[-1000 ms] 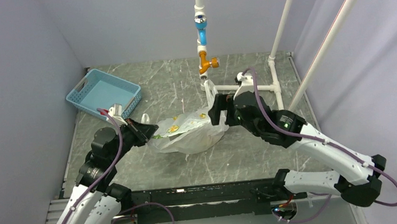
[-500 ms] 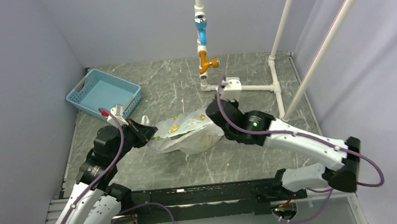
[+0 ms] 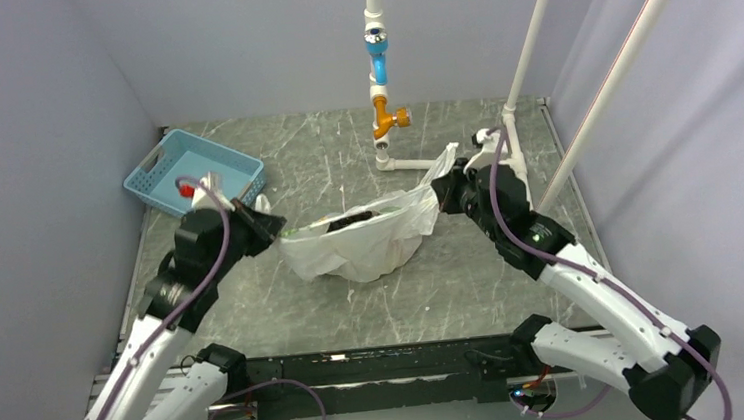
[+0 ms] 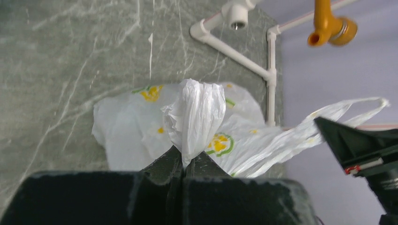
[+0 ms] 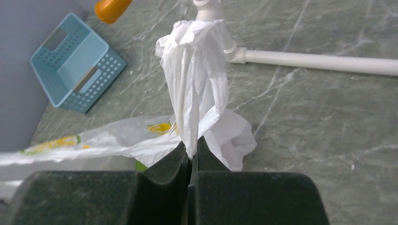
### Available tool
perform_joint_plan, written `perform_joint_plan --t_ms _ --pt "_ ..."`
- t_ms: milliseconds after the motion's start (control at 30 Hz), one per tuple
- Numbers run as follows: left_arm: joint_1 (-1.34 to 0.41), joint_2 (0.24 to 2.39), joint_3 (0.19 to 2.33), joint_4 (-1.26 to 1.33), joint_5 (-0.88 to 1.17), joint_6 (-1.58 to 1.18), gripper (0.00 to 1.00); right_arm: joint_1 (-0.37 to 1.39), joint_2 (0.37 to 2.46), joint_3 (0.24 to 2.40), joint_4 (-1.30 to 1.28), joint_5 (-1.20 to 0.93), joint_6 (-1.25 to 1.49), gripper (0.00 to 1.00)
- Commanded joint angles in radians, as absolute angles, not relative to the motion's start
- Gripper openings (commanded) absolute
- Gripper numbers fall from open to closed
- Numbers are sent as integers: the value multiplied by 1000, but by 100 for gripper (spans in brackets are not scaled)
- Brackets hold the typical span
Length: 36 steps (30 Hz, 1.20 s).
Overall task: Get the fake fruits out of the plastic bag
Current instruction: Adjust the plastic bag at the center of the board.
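The grey marbled desk (image 3: 323,154) carries the white pipe stand (image 3: 403,164), which serves as your reference. Just in front of the stand's foot, toward the arm bases, the plastic bag (image 3: 361,251) is stretched between both arms, with its belly on the desk and its mouth pulled open upward. The blue basket (image 3: 194,169) sits well to the left of the stand, apart from the bag. Your left pincer (image 3: 267,226), left of the stand's foot, is clamped on the bag's left handle, and the film bunches up beyond the closed fingers (image 4: 159,168). Your right pincer (image 3: 444,192), just in front of the stand's floor pipe, grips the right handle the same way and holds it up off the desk. Of the fake fruits (image 3: 349,218), only a dark mass shows in the bag's mouth, in front of the stand's foot. You cannot make out the others through the film.
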<state>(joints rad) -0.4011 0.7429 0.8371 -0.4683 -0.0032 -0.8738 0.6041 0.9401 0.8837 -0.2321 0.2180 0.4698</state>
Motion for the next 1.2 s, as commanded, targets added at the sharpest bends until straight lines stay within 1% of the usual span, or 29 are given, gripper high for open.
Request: perform_joint_plan --t_ms 0,67,133,200,267,367,433,567,667,700,767,800,833,867,900,933,1000,1167 --pt "-351 956 1066 -482 25 -804 0 454 1025 983 -58 -124 444 0" --pt "-285 1078 1169 -511 78 -772 0 388 1082 1044 -38 -206 475 0" --pt "-222 1136 1249 -527 151 -755 0 336 1113 1078 -7 -279 510 0" --pt "-174 1140 1305 -549 192 -736 0 283 1117 1092 24 -357 546 0" --pt "-146 1090 1309 -538 209 -708 0 259 1087 1069 37 -407 561 0" --pt "-135 993 1194 -501 242 -674 0 258 1003 976 42 -471 556 0" --pt "-132 923 1090 -520 243 -657 0 259 923 850 81 -534 568 0" --pt "-128 754 833 -502 215 -667 0 261 814 658 120 -657 582 0" --pt "-126 629 720 -532 186 -678 0 268 746 562 122 -715 580 0" --pt "-126 597 708 -555 182 -673 9 273 730 547 111 -720 574 0" --pt "-126 540 712 -607 196 -643 39 286 714 543 72 -721 551 0" --pt "-126 519 724 -633 211 -627 58 293 713 543 64 -724 544 0" --pt "-126 500 740 -661 225 -611 72 299 716 547 59 -732 543 0" --pt "-126 482 763 -688 243 -594 81 306 722 552 59 -739 544 0" --pt "-126 469 790 -710 268 -580 89 314 728 555 58 -740 546 0" --pt "-126 457 820 -733 297 -564 93 321 732 558 57 -735 545 0" --pt "-126 443 894 -772 376 -544 96 339 732 558 63 -727 544 0" --pt "-126 432 1005 -779 610 -552 97 378 726 562 62 -693 543 0"
